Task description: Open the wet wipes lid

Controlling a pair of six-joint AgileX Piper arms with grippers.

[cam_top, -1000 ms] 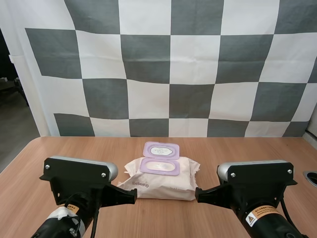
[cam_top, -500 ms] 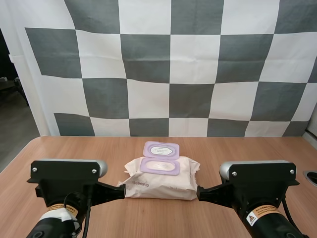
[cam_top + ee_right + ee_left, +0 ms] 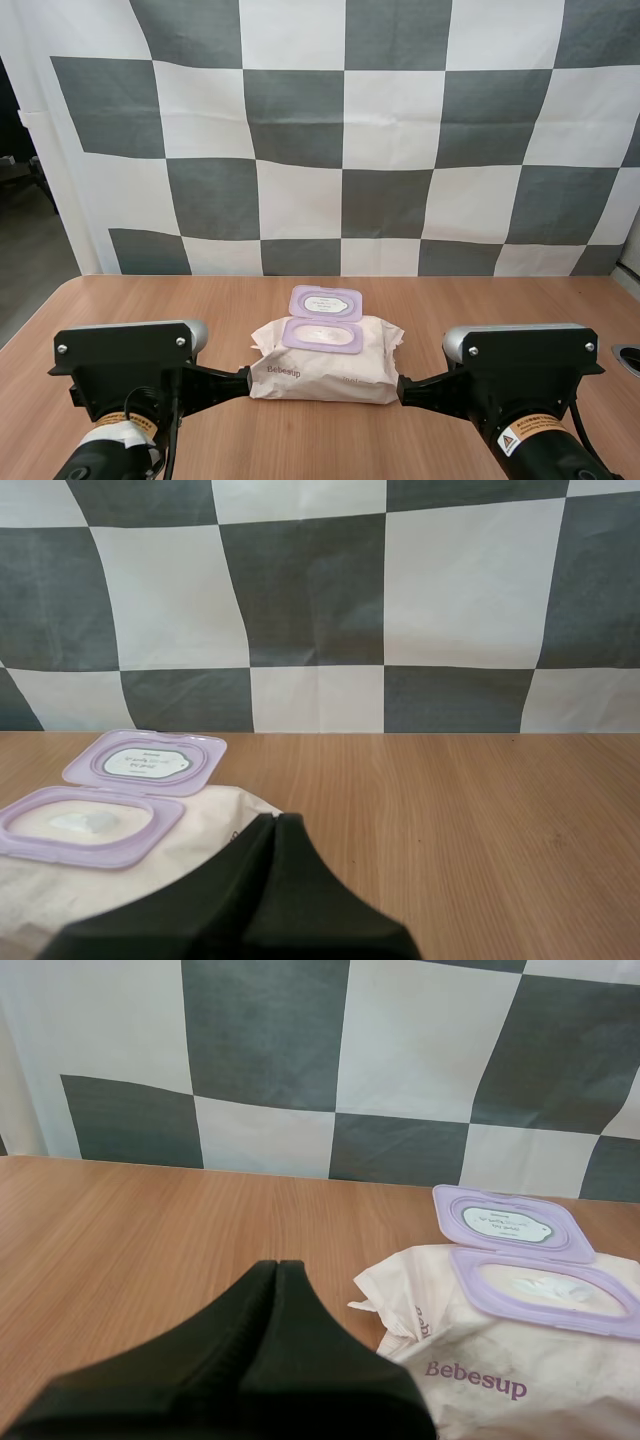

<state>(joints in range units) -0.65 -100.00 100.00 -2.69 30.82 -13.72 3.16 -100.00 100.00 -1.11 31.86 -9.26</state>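
High view: a pale pink pack of wet wipes (image 3: 325,362) lies on a wooden table (image 3: 480,300), between the two grippers. The left gripper (image 3: 241,379) points at the pack's left end and the right gripper (image 3: 403,389) at its right end; whether either touches the pack cannot be told. The pack's purple lid (image 3: 325,302) is flipped open, lying back on the side away from both grippers, and the oval opening is uncovered. Purple letters on the near face read "Bebesup".

Left wrist view: the left gripper's black fingers lie pressed together as one dark wedge, holding nothing. The pack sits just beyond and to the right of the tip, "Bebesup" clear on its wrapper. A white label inside the open lid carries print too small to read.

Right wrist view: the right gripper's fingers are likewise closed together and empty. The pack lies just left of the tip, lid open.
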